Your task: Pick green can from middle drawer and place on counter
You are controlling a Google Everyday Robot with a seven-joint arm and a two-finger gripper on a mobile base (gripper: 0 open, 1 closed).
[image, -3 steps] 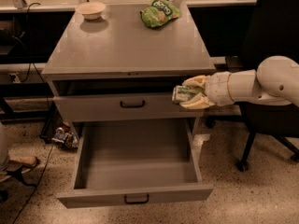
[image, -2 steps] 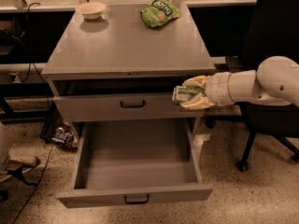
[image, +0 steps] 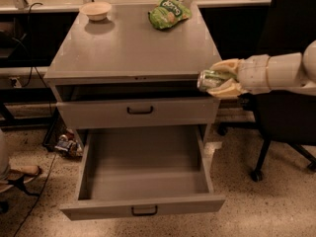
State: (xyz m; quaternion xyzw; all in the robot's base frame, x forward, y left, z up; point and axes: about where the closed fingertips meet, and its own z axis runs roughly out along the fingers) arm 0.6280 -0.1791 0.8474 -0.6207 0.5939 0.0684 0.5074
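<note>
A grey cabinet stands in the middle of a dim workroom with a speckled floor (image: 276, 206). Its flat top, the counter (image: 133, 48), carries a pale bowl (image: 96, 10) near the back left corner and a crinkly green snack bag (image: 169, 15) near the back right, with the wide front part bare. Below the top edge is a dark gap, then a drawer with a tall front panel (image: 98, 113) and a dark handle, pulled out only slightly. Under that, the middle drawer (image: 143, 172) is drawn far out, showing its deep tray, bare grey floor and low front panel with a small handle. The robot's pale arm (image: 276, 73) reaches in from the right, and the gripper (image: 218, 80) sits just beside the cabinet's front right corner, at about the level of the counter. Its cream fingers (image: 224, 64) are clamped above and below the green can (image: 210, 78), which lies on its side in the air, its shiny end pointing left toward the cabinet. A black office chair (image: 289, 28) stands behind the arm, its wheeled base on the floor to the right. Dark cables (image: 29, 73) hang on the left side, and a small cluttered object (image: 66, 144) lies on the floor beside the cabinet.
</note>
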